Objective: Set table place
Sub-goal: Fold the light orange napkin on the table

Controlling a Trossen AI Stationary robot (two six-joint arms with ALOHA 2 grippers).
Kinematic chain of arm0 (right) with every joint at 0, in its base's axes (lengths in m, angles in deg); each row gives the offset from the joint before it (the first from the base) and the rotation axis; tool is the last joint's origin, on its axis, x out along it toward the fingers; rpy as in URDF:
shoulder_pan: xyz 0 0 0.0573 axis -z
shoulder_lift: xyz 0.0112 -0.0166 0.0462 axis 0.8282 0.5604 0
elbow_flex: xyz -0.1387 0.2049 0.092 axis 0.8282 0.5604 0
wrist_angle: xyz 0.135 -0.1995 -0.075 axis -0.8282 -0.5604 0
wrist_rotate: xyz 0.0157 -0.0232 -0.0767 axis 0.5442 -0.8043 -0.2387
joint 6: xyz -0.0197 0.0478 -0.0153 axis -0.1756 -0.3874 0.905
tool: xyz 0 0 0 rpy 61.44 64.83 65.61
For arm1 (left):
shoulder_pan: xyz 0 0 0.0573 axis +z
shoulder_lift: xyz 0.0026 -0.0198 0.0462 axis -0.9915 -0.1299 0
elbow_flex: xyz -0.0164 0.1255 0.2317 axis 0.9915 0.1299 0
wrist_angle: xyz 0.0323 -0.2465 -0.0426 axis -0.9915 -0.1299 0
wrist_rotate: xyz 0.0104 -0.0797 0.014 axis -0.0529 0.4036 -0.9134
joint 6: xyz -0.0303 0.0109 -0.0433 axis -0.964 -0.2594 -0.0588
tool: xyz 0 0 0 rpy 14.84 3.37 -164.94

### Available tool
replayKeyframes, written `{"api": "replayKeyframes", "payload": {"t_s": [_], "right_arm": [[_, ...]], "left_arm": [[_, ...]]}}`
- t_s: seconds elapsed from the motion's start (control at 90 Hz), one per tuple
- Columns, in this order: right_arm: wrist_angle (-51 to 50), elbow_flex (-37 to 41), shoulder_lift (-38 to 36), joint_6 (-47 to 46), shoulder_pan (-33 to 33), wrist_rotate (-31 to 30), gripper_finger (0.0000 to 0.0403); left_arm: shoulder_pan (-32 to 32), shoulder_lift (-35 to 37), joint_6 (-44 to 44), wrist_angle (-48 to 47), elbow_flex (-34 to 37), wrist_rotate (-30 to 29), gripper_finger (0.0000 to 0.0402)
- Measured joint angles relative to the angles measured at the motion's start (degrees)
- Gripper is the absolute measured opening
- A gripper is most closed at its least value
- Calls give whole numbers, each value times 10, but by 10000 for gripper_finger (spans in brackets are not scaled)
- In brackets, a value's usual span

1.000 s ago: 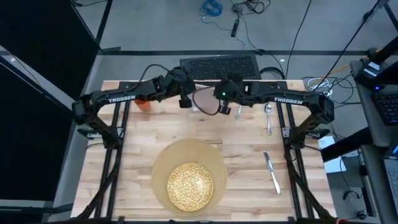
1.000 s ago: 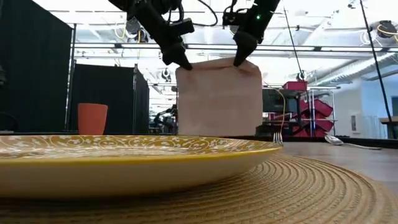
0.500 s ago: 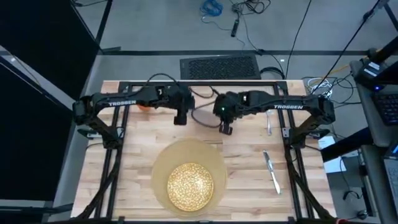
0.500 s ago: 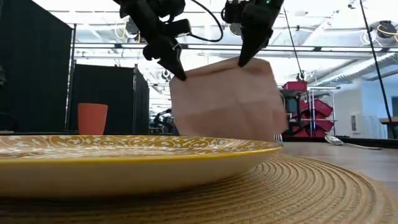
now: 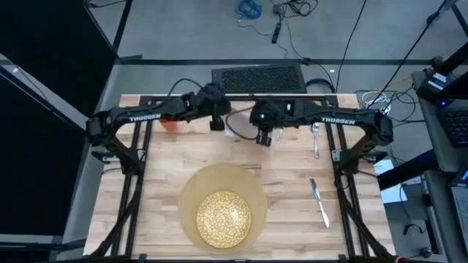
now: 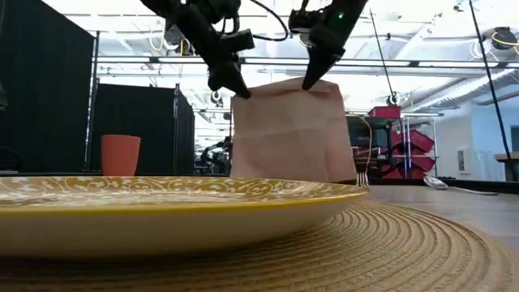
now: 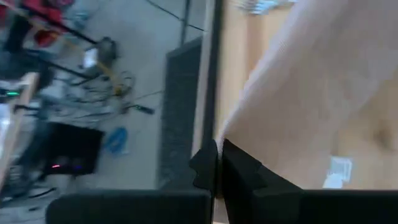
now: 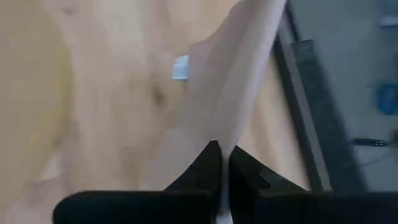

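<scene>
1. The napkin (image 6: 290, 130) is up in the air over the far middle of the table (image 5: 153, 183), hanging like a flat pinkish sheet by its two top corners. In the low view its bottom edge drops behind the plate rim, so I can't tell if it touches the wood.
2. The left gripper (image 6: 235, 89) is pinched tight on one top corner; the left wrist view shows its fingertips (image 7: 205, 163) closed with the cloth squeezed between them.
3. The right gripper (image 6: 310, 81) is clamped on the other top corner, same deal in the right wrist view, fingertips (image 8: 211, 163) closed on the fabric edge.
4. Both arms reach in from the sides and meet near the far edge, grippers close together but apart.
5. The gold-speckled plate (image 5: 224, 217) sits on the round tan mat (image 5: 191, 191) at the middle of the near edge.
6. The orange cup (image 6: 120, 156) stands by the far left corner, partly under the left arm.
7. The knife (image 5: 319, 202) lies toward the right edge; another steel utensil (image 5: 316, 140), maybe the spoon, lies near the far right corner.
</scene>
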Motion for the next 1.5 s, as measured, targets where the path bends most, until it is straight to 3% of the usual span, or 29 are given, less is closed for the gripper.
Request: {"api": "replayKeyframes", "payload": {"t_s": [0.2, 0.367, 0.722, 0.922, 1.3, 1.5], "right_arm": [[51, 0, 0, 34, 38, -4, 0], [35, 0, 0, 17, 41, 10, 0], [3, 41, 4, -90, -3, 178, 0], [32, 76, 4, -100, -15, 183, 23], [99, 77, 4, -122, -13, 130, 149], [100, 77, 6, -153, -55, 94, 163]], "left_arm": [[28, 0, 10, 46, 0, -10, 0], [27, 0, 4, -23, 0, -5, 0], [-26, -3, -55, -106, 15, 47, 0], [-49, -6, -60, -109, 15, 39, 0], [-50, -8, -97, -142, 15, 51, 0], [-33, -9, -96, -156, 15, 57, 0]]}}
